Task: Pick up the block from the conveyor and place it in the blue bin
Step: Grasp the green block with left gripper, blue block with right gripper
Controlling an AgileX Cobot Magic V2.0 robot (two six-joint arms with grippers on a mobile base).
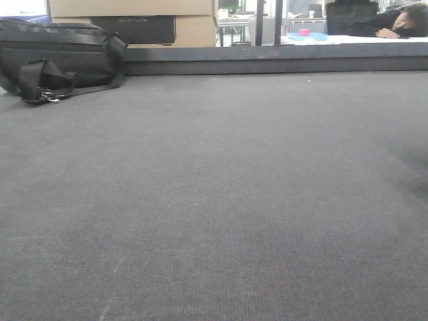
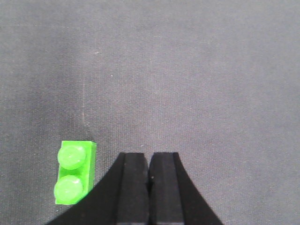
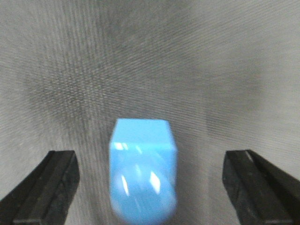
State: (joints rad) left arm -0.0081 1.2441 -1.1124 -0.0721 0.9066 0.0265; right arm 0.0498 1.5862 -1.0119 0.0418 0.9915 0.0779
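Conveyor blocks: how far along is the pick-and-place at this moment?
Done: nothing visible; both blocks lie on the conveyor. In hand: the right gripper is open with the blue block between its fingers, not yet gripped; the left gripper is shut, empty, beside the green block. Still to do: close, lift, carry to the blue bin.

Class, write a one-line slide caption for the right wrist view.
Open right gripper straddles a blurred light-blue plastic block on the dark grey woven conveyor.

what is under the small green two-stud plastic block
The dark grey woven conveyor belt lies under the green two-stud plastic block, which rests studs up beside the shut left gripper. The belt patch directly beneath is hidden by it.
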